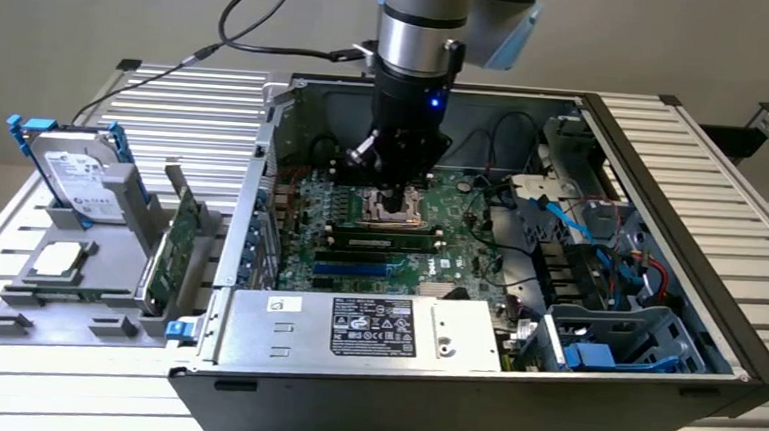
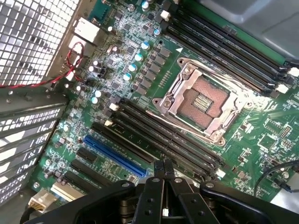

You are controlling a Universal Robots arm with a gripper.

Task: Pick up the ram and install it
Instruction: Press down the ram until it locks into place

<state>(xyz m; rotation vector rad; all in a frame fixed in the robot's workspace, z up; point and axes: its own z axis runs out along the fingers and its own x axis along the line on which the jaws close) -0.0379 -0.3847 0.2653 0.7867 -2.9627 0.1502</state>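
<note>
The ram [image 1: 383, 241], a slim green stick with a row of dark chips, lay along the black slots [image 2: 140, 135] at frame centre in the exterior view. Whether it was fully seated I couldn't tell. My gripper [image 2: 163, 170] was pinched together, empty, above the metal-framed socket [image 2: 201, 100].

A robotics lab or test workshop. An opened desktop computer case [image 1: 488, 282] lies on a ribbed aluminium surface [image 1: 709, 155], its motherboard [image 2: 140, 79] exposed, beside a grey fixture tray [image 1: 59, 296] holding a hard drive [image 1: 77, 179].
</note>
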